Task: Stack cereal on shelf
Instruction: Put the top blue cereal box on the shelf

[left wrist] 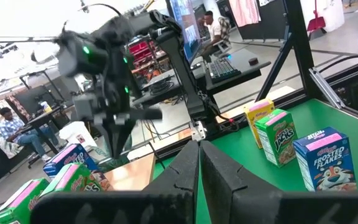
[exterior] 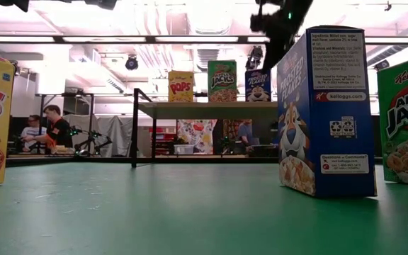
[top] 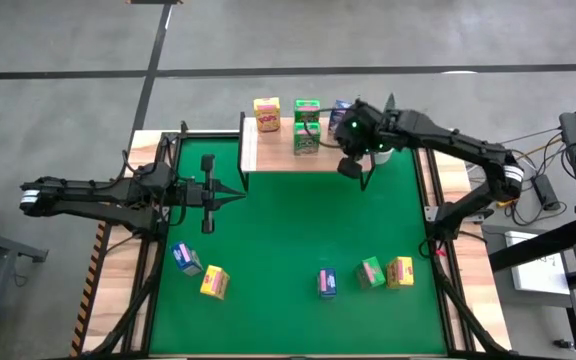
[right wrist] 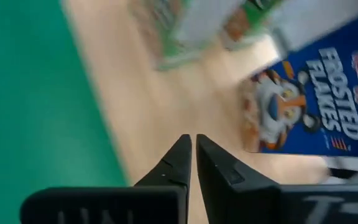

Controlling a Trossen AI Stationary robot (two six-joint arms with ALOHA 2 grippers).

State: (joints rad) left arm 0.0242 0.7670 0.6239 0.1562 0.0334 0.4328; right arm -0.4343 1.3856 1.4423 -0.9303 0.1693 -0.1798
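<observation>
The shelf [top: 268, 158], a pale wood plank on black legs, stands at the table's far edge. On it stand a yellow cereal box [top: 266, 113], two green ones [top: 306, 128] and a blue one [right wrist: 309, 99]. My right gripper [top: 360, 175] hovers shut and empty above the shelf's right end, slanting down, just in front of the blue box; its fingers [right wrist: 193, 146] meet over the wood. My left gripper [top: 238, 192] waits shut and level over the table's left half. Several more boxes stand near the front edge.
Toward the front left stand a blue box [top: 185, 258] and a yellow one [top: 213, 282]. At the front right are a blue box [top: 327, 283], a green one [top: 370, 272] and a yellow one [top: 400, 271]. People sit at desks beyond the table [exterior: 48, 127].
</observation>
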